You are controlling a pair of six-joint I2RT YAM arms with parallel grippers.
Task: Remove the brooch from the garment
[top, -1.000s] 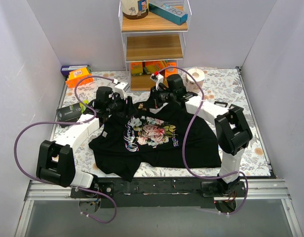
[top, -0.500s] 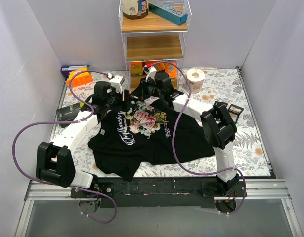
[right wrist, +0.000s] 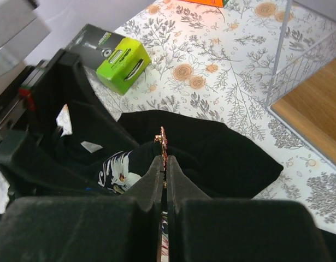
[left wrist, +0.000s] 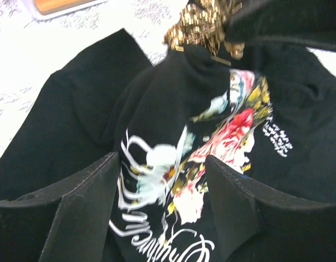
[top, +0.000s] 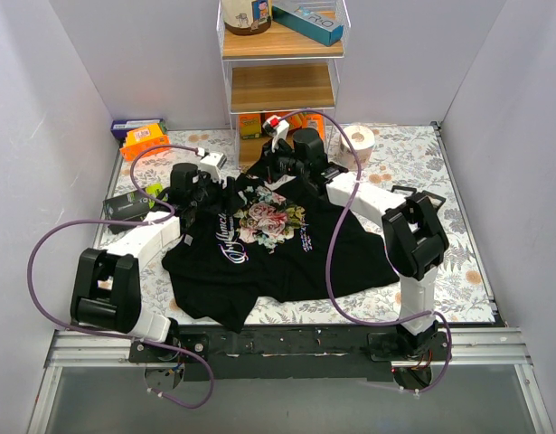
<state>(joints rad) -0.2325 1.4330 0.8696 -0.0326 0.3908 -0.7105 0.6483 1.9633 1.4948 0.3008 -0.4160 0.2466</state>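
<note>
The black T-shirt [top: 287, 258] with its rose print [top: 270, 218] lies on the table, its upper part pulled up toward the shelf. My right gripper [right wrist: 164, 159] is shut on the brooch [right wrist: 163, 143], a thin glittery red-gold pin seen edge-on, which sticks up from the fingertips. In the left wrist view the brooch [left wrist: 203, 24] sits at the peak of the tented black fabric, so it looks still fixed to the shirt [left wrist: 75, 109]. My left gripper [left wrist: 161, 162] is open, its fingers [left wrist: 91, 191] hovering either side of the print and script. From above, the left gripper [top: 225, 194] is just left of the right gripper [top: 268, 174].
A green-and-black box [right wrist: 123, 56] lies left of the shirt, also in the top view [top: 128, 206]. An orange box [top: 144, 137] sits at the back left. A shelf unit [top: 278, 86] stands behind the grippers, with a tape roll [top: 357, 140] to its right.
My right gripper has pulled the shirt's upper part back toward the shelf, dragging the print back and left. My left gripper stayed beside it over the print.
</note>
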